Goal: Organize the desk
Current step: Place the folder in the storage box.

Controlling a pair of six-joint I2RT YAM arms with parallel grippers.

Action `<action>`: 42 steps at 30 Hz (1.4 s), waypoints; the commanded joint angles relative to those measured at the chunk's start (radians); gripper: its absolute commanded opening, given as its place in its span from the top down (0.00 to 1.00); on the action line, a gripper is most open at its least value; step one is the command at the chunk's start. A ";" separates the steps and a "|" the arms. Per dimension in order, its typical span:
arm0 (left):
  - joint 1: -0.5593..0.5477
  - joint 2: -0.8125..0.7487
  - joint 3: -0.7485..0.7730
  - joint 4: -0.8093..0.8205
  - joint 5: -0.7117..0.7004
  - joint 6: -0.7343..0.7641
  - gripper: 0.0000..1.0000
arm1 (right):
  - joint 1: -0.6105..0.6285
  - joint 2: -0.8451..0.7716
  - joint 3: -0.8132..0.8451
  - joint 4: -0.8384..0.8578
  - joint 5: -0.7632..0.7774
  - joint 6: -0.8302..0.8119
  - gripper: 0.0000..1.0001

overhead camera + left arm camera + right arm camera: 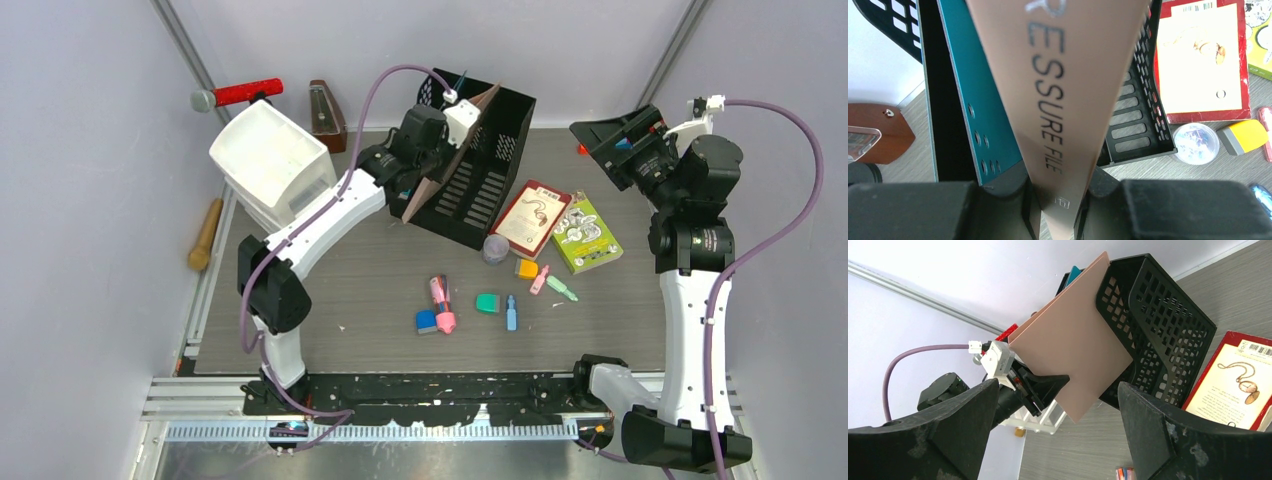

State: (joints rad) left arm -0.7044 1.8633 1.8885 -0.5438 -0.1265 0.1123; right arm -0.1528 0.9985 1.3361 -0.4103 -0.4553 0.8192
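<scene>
Wood-grain table (350, 290) fills the floor between lavender walls, ahead of both arm bases. A black rack (490, 165) stands at its far middle, with a white bin (270, 160) at far left. Left fingers (923, 210) clamp a tan folder (1073, 340) tilted at the rack's left side. A red book (535, 215) lies right of the rack. Right fingers (1168, 430) are spread wide, holding nothing

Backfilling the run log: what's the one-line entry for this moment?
left hand: shut on tan folder | tan folder: tilted at black file rack, beside teal folder | right hand: open, empty
</scene>
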 commanded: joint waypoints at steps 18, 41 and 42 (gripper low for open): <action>0.111 -0.291 -0.366 0.582 0.121 -0.181 0.97 | -0.021 -0.034 -0.025 0.075 0.004 0.014 0.05; 0.120 -0.217 -0.377 0.699 0.228 -0.174 0.95 | -0.036 -0.022 -0.046 0.101 0.005 0.027 0.05; 0.119 -0.214 -0.378 0.704 0.230 -0.163 0.96 | -0.036 -0.020 -0.046 0.102 0.006 0.027 0.05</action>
State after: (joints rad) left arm -0.5869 1.6829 1.5024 0.0219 0.0761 -0.0914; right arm -0.1810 0.9855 1.2835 -0.3656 -0.4545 0.8387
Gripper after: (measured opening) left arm 0.212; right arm 0.949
